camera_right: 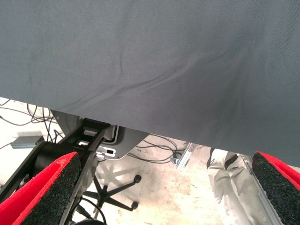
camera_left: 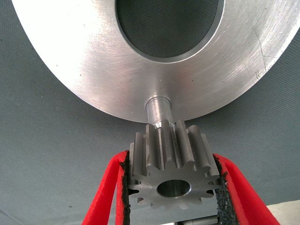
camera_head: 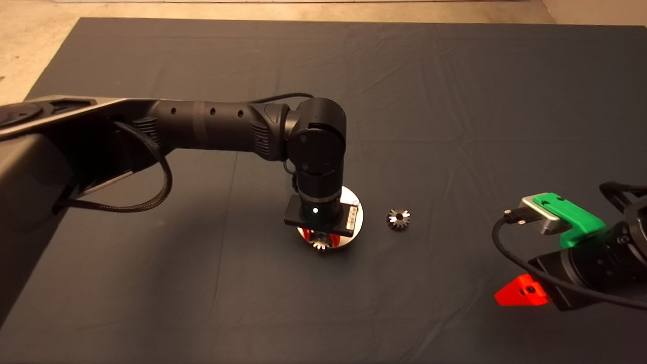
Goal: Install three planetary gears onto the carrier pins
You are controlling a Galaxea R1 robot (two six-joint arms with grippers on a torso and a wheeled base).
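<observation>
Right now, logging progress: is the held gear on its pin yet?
Not yet: the gear, clamped between the left gripper's fingers, sits beside the bare pin.

Lab or robotics test bench, not a home. Work surface is a table draped in a dark mat (camera_head: 455,91), creased, over a pale bare floor (camera_head: 30,45). Beyond the mat's edge, the right wrist view shows loose cables (camera_right: 154,150) trailing across the floor, a black wheeled equipment base (camera_right: 108,192), and a small grey box (camera_right: 26,142).
</observation>
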